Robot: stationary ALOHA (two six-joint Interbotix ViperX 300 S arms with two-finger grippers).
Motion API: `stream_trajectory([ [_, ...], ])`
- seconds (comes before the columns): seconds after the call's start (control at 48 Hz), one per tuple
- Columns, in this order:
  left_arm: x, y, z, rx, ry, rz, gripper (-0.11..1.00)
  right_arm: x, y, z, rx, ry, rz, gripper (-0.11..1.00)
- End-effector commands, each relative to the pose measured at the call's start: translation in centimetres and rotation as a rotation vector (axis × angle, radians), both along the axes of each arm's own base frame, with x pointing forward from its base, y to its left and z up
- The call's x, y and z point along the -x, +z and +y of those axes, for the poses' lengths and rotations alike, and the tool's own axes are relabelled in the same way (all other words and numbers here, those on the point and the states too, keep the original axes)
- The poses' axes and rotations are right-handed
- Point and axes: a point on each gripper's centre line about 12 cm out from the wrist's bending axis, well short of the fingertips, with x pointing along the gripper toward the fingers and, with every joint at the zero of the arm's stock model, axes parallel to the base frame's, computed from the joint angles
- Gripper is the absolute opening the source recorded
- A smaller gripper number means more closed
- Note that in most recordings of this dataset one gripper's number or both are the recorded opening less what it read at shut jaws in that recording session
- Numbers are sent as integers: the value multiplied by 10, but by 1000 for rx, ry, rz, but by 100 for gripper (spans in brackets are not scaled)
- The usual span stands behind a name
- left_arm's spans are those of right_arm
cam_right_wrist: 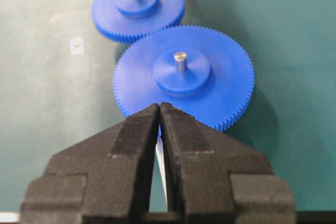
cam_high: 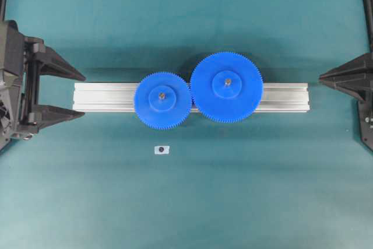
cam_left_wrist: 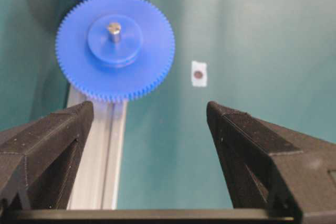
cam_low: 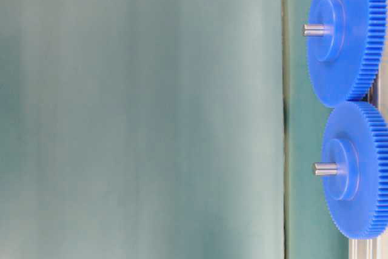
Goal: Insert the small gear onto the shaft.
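Seen from overhead, a ribbed silver aluminium rail (cam_high: 105, 97) lies across the middle of a teal cloth-covered table (cam_high: 186, 202). Two blue plastic toothed discs sit on the rail, their teeth meeting.

The small gear (cam_high: 162, 100), a blue plastic toothed disc with a raised round hub, sits at about 9 o'clock from the table's centre. It is already seated on the shaft (cam_high: 161, 93), a thin grey metal pin whose tip pokes up through the hub's centre hole. The larger blue plastic gear (cam_high: 227, 87) lies just at 3 o'clock of it, with its own grey pin (cam_high: 228, 81) showing at its middle.

A small white sticker with a dark dot (cam_high: 161, 150) lies on the cloth at 6 o'clock of the small gear, apart from it.

The black left gripper (cam_high: 78, 94) rests at the 9 o'clock edge, jaws spread wide and holding nothing, its fingertips just past the rail's end. The black right gripper (cam_high: 322, 78) rests at the 3 o'clock edge, its two fingers pressed together with nothing between them.
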Motion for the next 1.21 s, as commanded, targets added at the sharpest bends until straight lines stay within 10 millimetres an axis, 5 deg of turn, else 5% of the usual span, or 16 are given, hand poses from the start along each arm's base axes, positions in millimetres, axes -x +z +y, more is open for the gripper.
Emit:
stream_trajectory([
  [0.0, -1, 4, -1, -5, -4, -14, 87, -2, 10, 0, 1, 1, -22, 15],
  [1.189, 2, 1, -1, -4, -4, -9, 87, -2, 9, 0, -3, 0, -2, 15],
])
